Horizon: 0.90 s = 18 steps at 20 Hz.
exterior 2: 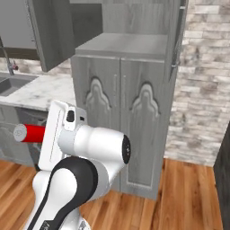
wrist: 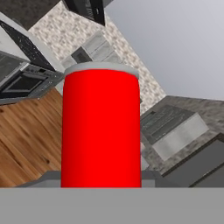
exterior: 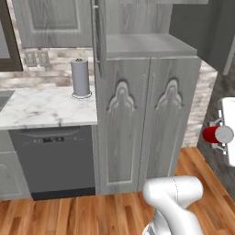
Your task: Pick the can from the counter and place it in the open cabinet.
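Can [exterior: 214,134] gripped sideways by gripper [exterior: 220,136], apparently mid-carry; next: raise and swing it toward cabinet [exterior: 147,124], onto open shelf [exterior: 147,46]

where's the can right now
The can lies sideways in the hand, in mid-air at the left base view's right edge, right of the cabinet and below its shelf level.

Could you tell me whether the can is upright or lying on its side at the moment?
On its side: the can is held horizontally in mid-air, silver end facing the left base camera, well below the cabinet shelf.
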Motion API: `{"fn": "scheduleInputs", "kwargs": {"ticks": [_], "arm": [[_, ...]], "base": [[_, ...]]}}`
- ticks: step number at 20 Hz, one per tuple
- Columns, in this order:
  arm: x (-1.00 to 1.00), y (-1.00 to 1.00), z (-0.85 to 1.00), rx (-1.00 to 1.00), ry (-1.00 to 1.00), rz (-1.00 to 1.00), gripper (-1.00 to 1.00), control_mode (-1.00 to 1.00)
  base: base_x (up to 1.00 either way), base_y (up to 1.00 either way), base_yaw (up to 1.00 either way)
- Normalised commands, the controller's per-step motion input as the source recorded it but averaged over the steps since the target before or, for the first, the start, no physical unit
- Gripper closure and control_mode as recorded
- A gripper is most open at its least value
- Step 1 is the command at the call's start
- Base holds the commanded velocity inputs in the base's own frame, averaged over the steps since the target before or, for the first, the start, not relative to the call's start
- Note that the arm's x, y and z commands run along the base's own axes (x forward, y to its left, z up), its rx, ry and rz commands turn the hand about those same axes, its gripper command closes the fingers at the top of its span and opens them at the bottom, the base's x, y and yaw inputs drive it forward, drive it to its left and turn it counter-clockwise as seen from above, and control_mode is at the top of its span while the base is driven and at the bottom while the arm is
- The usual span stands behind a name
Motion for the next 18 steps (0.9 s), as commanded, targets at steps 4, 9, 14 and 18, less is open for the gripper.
{"fn": "scheduleInputs", "kwargs": {"ticks": [4,9,14,18], "arm": [[0.00,0.00,0.00,0.00,0.00,0.00,1.00,1.00],[0.00,0.00,0.00,0.00,0.00,0.00,1.00,1.00],[0.00,0.00,0.00,0.00,0.00,0.00,1.00,1.00],[0.00,0.00,0.00,0.00,0.00,0.00,1.00,1.00]], "base": [[0.29,0.00,-0.01],[0.30,0.00,-0.02],[0.47,0.02,-0.04],[0.61,0.06,-0.05]]}}
